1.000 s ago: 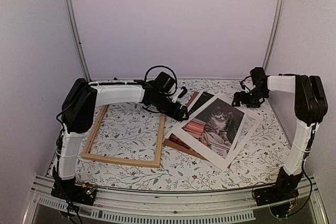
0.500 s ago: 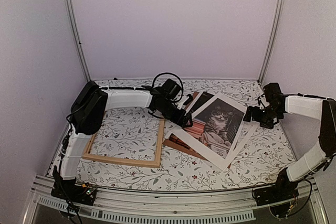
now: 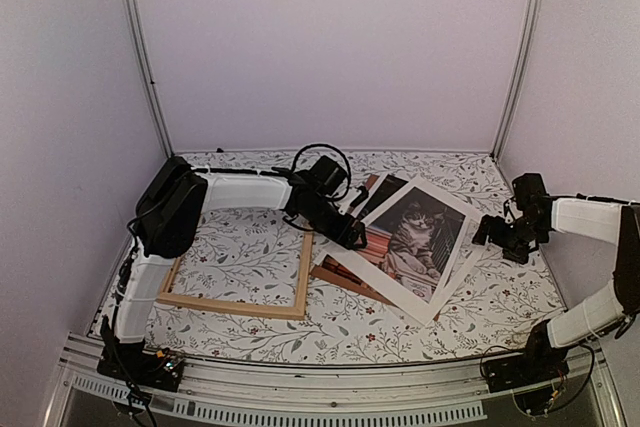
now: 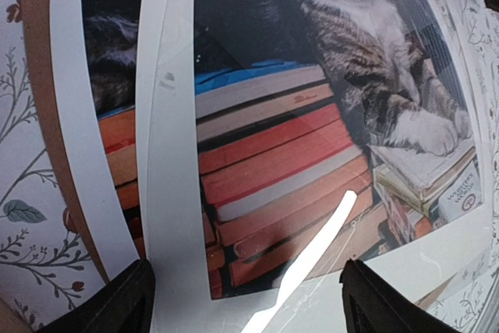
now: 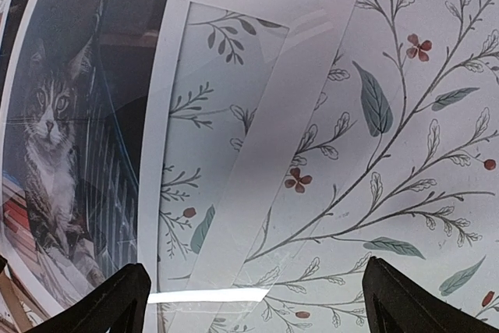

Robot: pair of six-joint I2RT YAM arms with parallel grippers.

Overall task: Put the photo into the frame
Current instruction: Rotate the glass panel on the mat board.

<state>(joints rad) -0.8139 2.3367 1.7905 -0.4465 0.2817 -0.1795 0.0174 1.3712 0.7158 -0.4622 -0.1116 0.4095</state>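
The photo [image 3: 412, 235], a grey tabby among red and orange books, lies in a loose pile right of centre, under a white mat [image 3: 400, 292]. The light wood frame [image 3: 232, 305] lies flat and empty at the left. My left gripper [image 3: 350, 232] is open and low over the pile's left edge. In its wrist view [image 4: 249, 309] the jaws straddle the books in the photo [image 4: 281, 146]. My right gripper [image 3: 497, 237] is open and empty just right of the pile. In its wrist view [image 5: 257, 306] the photo [image 5: 54, 130] sits at the left.
A brown backing board [image 3: 335, 277] pokes out under the pile's left side and shows in the left wrist view [image 4: 35, 76]. A glossy clear sheet [image 5: 257, 161] overlaps the mat's right edge. A floral cloth [image 3: 250, 237] covers the table. Walls enclose three sides.
My right arm has swung right and nearer, off the pile's far corner to its right side. My left gripper has shifted slightly right over the pile's left edge. The pile and frame have not moved.
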